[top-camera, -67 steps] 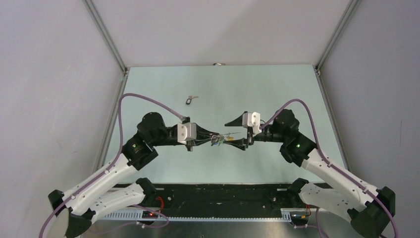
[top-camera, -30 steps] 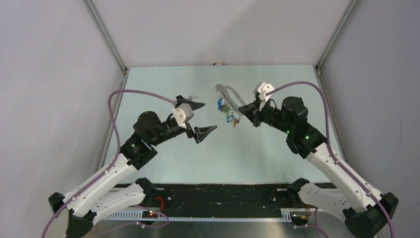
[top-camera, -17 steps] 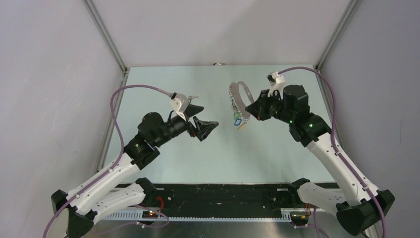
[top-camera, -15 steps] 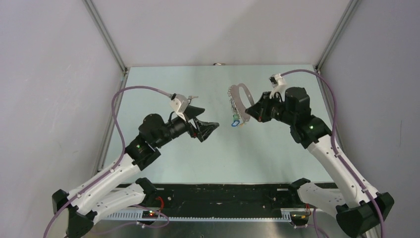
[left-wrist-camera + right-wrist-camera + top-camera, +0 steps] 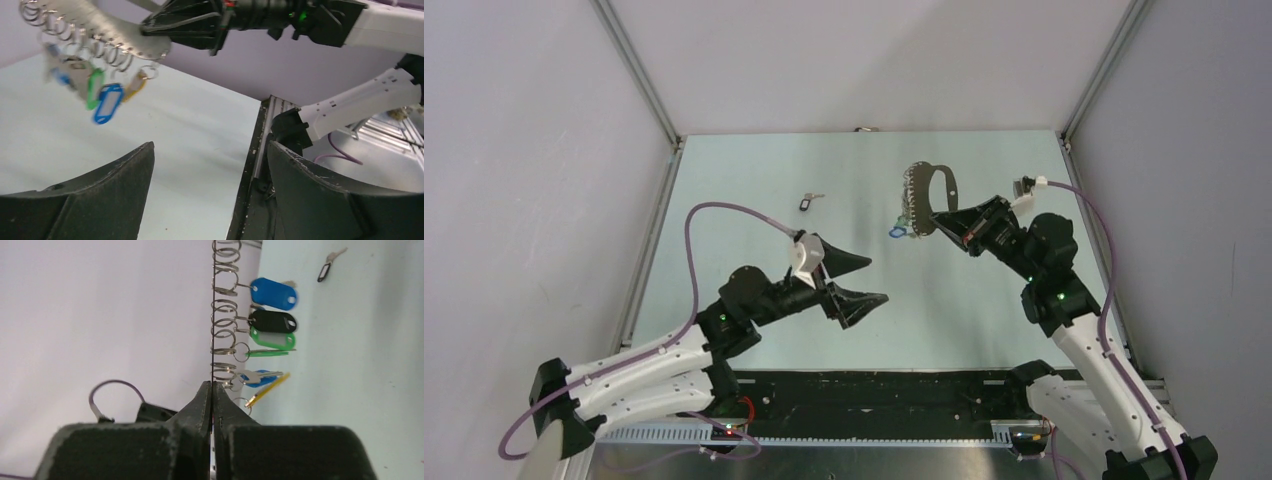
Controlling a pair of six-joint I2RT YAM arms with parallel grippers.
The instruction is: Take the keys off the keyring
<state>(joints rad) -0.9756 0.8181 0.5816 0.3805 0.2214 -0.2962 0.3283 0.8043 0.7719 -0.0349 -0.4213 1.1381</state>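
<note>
The keyring, a large grey oval loop, hangs in the air over the far right of the table, with my right gripper shut on its lower edge. The right wrist view shows the keyring edge-on as a thin line between the closed jaws of my right gripper. Several small rings on it carry the keys: a blue tag, a black tag, a green tag and a yellow tag. My left gripper is open and empty, below and left of the keys.
One loose key with a black head lies on the pale green table at the far left-centre. Grey walls with metal rails close the table on three sides. A black strip runs along the near edge between the arm bases.
My right gripper has carried the keyring a little to the right and turned it. My left gripper has opened and is in nearly the same place as before.
</note>
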